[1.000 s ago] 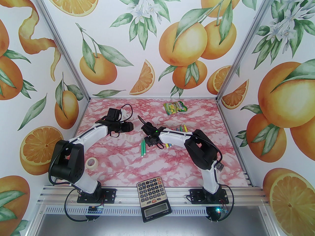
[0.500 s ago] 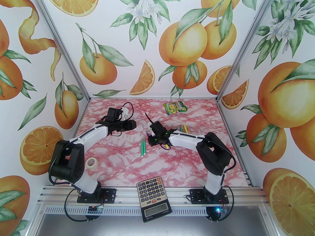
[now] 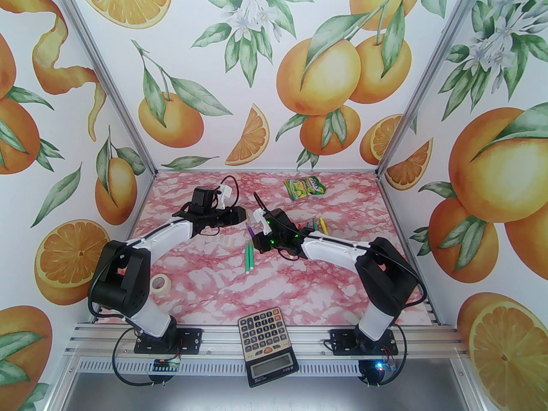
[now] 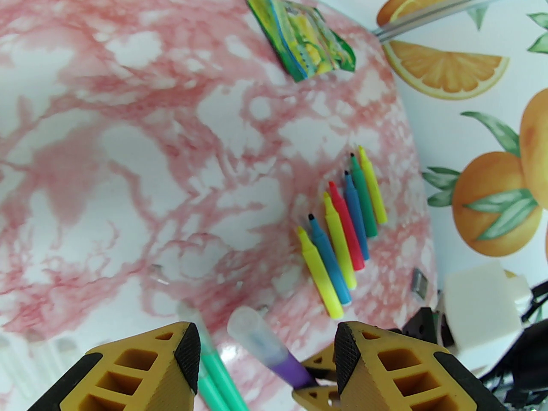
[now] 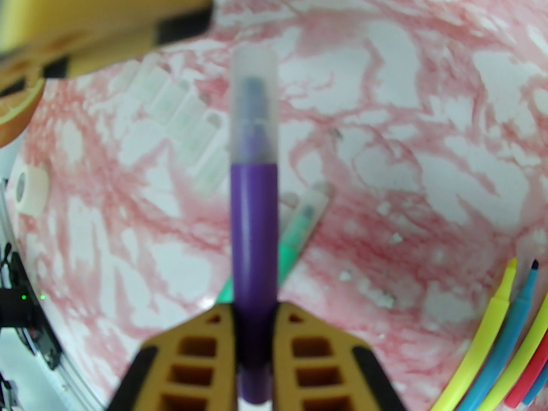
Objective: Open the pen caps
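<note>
— Two tools at the purple pen (image 5: 253, 212)?
— Yes. The right tool (image 5: 255, 313) is clamped on its barrel. Its clear cap (image 5: 252, 101) is on, pointing at the left tool (image 4: 267, 353).
— And that one?
— Parted, just short of the cap. Two green pens (image 3: 249, 257) lie on the worktop (image 3: 325, 289) below the purple pen, and seven uncapped pens (image 4: 342, 229) lie to its right.

Two green felt-tip pens (image 3: 248, 257) lie behind the dark plastic calculator (image 3: 267, 344). A white tape roll (image 3: 160, 282) lies rear-left of it, a yellow-green foil packet (image 3: 305, 187) far behind.
</note>
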`<state>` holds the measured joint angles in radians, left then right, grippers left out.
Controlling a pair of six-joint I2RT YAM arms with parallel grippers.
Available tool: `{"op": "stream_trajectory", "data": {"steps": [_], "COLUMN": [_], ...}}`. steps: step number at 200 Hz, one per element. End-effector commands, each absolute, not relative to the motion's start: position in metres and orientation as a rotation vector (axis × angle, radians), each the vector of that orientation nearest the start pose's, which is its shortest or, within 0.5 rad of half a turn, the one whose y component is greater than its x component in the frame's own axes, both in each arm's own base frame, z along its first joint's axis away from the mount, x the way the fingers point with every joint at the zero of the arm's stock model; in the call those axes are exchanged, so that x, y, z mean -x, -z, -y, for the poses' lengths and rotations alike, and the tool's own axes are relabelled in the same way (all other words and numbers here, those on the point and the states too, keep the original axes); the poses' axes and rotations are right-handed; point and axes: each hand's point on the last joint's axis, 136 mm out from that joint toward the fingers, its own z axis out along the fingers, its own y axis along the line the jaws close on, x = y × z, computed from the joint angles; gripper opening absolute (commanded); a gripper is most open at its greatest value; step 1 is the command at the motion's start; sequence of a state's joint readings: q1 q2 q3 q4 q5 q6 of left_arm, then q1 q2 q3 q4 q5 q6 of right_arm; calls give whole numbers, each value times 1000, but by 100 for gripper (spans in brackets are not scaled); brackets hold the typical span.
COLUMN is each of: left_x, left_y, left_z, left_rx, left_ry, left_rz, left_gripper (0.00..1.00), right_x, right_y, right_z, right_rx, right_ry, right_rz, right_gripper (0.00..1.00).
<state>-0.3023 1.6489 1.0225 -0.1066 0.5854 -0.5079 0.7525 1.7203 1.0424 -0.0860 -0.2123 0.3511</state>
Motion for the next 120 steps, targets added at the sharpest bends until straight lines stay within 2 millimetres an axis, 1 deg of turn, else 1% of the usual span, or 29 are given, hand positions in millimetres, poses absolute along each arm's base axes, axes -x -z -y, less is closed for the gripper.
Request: {"op": "stream_trajectory", "data": {"steps": [1,28,42,56,84,120], "left_x": [-393,-394,-393,-391,-387,-387], "left_y": [-148,-151,-153,-153,-152,-153], "left_z": [233,239,243,248,255,256], "left_rx": [-89,-102,-114,-134,-157,-157], "left_ry": [1154,1179,1205,1218,1234,1238], "left_rz": [-2336,-2328,-2321,-2324,-2328,-2330], "left_gripper": [57,57,54,48,40,21], "right_x": [-312,-312,-312,-312,-314,-314], "right_y": [-126,-128,-129,-130,-132,-131], "right_z": [-352,-353,-353,-353,-353,-352], "right_rx": [614,619,619,617,616,619], "right_ry": [-828,-823,-822,-818,-809,-799], "right_rz": [-2284,-2275,-2269,-2262,-2251,-2250], "right_gripper": [14,13,13,13,13,12]}}
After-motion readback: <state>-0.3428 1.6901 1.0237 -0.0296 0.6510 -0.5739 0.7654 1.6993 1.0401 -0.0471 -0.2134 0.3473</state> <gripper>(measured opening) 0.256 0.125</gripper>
